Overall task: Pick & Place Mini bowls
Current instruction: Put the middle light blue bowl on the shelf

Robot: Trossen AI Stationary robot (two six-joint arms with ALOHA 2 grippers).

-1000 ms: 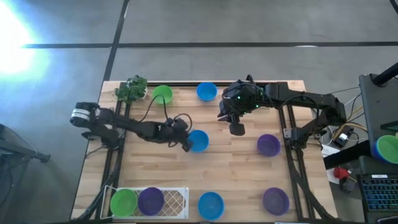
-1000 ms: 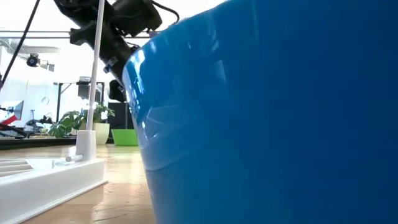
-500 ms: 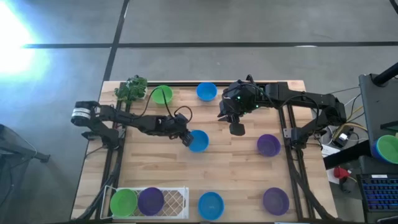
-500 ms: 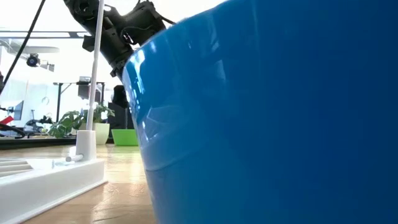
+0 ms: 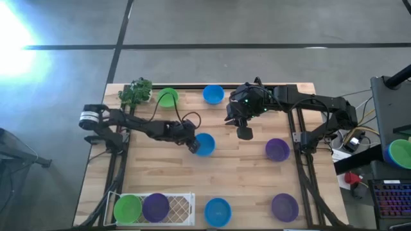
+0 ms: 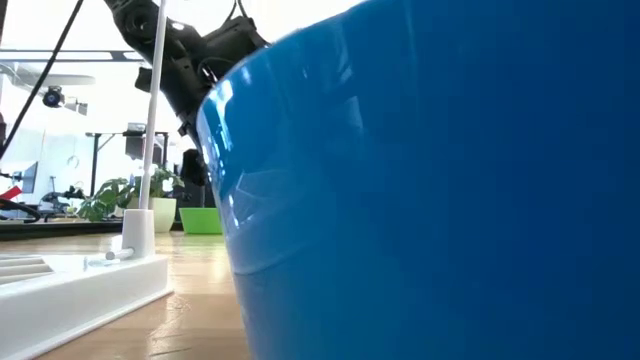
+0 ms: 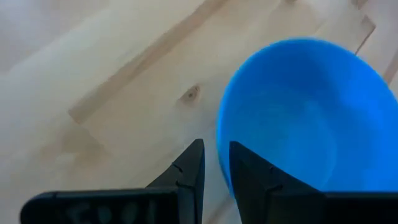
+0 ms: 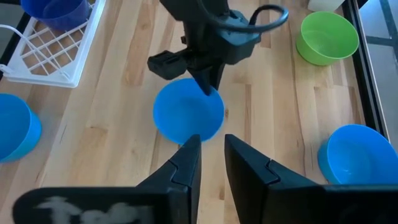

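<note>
A blue mini bowl [image 5: 205,145] stands on its base at the middle of the wooden table; it also shows in the left wrist view [image 7: 305,112] and the right wrist view [image 8: 188,115]. My left gripper [image 5: 192,144] is at the bowl's left rim, part open around it. My right gripper [image 5: 244,133] hangs part open and empty above the table, to the right of and a little beyond that bowl. Other mini bowls stand about: green [image 5: 167,97], blue [image 5: 213,94], purple [image 5: 277,149], purple [image 5: 284,206], blue [image 5: 217,212]. My left gripper has the blue bowl's rim [image 7: 220,140] on the bowl's left side between its two fingers, one finger [image 7: 193,165] outside the wall and the other inside the bowl. The fingers come from above, slanting from the table's left. The bowl stands upright with its base on the table.
A white mesh tray [image 5: 183,197] at the near left edge holds a green bowl [image 5: 127,208] and a purple bowl [image 5: 155,206]. A leafy toy plant [image 5: 135,92] stands at the far left corner. The near blue bowl [image 6: 430,180] fills most of the low view.
My left arm has shifted a little while its gripper stays at the blue bowl's left rim. The bowl has stayed in place on the table.
</note>
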